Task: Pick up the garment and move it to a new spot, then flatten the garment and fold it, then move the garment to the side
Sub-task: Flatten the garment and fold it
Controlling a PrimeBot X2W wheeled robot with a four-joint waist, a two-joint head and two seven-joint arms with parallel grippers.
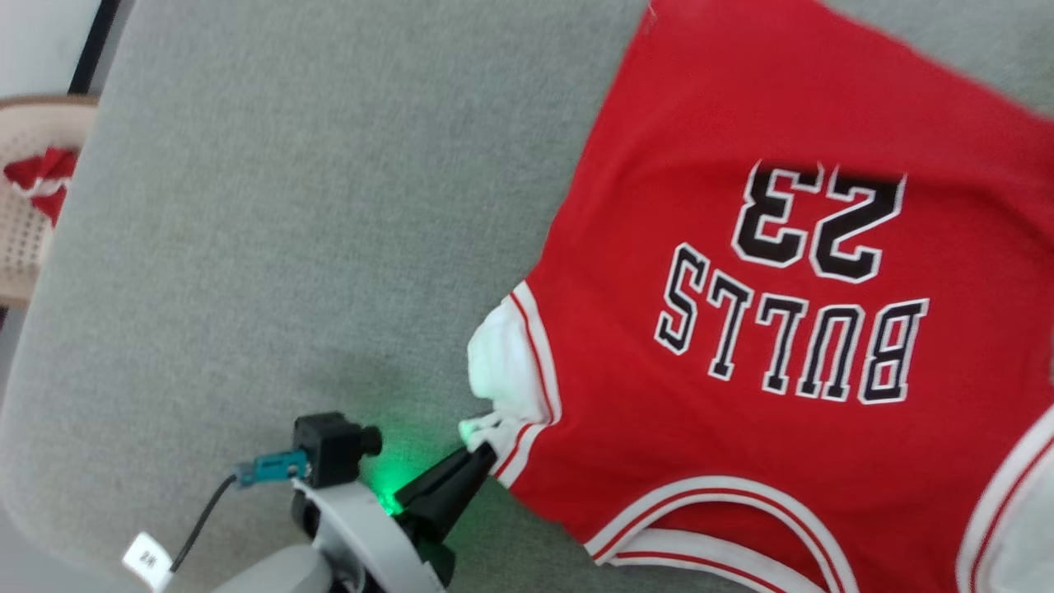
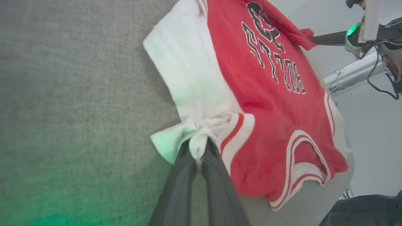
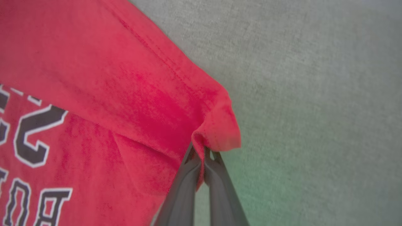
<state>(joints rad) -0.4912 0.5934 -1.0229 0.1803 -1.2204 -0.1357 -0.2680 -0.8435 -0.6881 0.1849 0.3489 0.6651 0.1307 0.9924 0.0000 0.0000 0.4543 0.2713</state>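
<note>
The garment (image 1: 741, 329), a red jersey with black "BULLS 23" lettering, lies spread on the grey cloth surface (image 1: 288, 247), its print upside down in the head view. My left gripper (image 1: 482, 449) is shut on the white striped-trim shoulder at the garment's near left corner. In the left wrist view the white fabric bunches between the left gripper (image 2: 198, 147) fingertips, with the garment (image 2: 267, 110) stretching away. My right gripper (image 3: 202, 150) is shut on a red hem corner of the garment (image 3: 94, 94). The right gripper (image 2: 309, 39) pinches that far corner.
A woven chair or basket (image 1: 33, 198) holding red-and-white cloth stands off the surface's left edge. The surface's rounded front-left corner (image 1: 49, 527) lies close to my left arm. A person's denim-clad leg (image 2: 367, 210) shows beyond the table.
</note>
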